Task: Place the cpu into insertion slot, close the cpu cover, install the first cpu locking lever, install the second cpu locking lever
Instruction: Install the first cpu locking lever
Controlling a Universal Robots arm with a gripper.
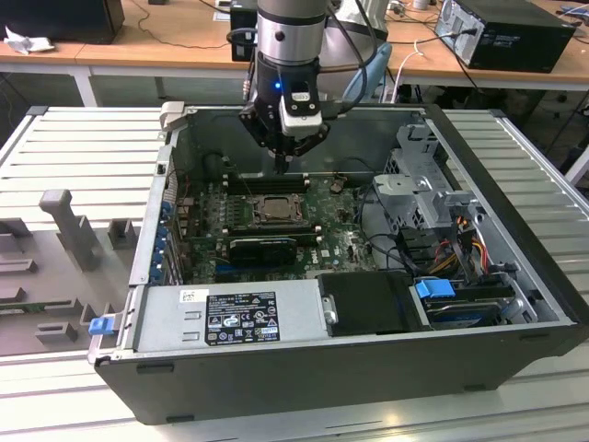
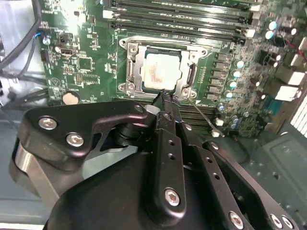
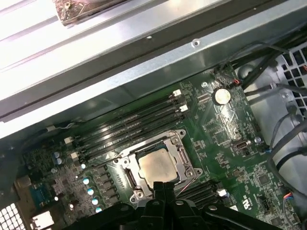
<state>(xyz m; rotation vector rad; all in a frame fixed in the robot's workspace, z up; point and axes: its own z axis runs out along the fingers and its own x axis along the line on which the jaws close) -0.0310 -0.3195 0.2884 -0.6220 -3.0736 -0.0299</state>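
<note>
The cpu (image 2: 160, 72) lies flat in the insertion slot (image 2: 125, 45) on the green board, its silver top showing through the window of the cpu cover (image 2: 135, 67), which lies down over it. In the exterior view the cpu (image 1: 273, 209) sits mid-board inside the open case. My gripper (image 2: 165, 98) hovers just above the socket's edge, fingers pressed together with nothing between them. A thin wire lever (image 2: 206, 117) runs slantwise away from the socket beside the fingertips. The first wrist view shows my gripper (image 3: 163, 186) at the edge of the cpu (image 3: 157, 167) and the cpu cover (image 3: 128, 165).
Long black memory slots (image 2: 182, 19) flank the socket. A long black card (image 1: 262, 247) lies in front of it, a grey power supply (image 1: 230, 313) nearer still. The drive cage (image 1: 433, 203) and cables (image 3: 283, 139) crowd the exterior view's right. Case walls (image 1: 152, 230) surround everything.
</note>
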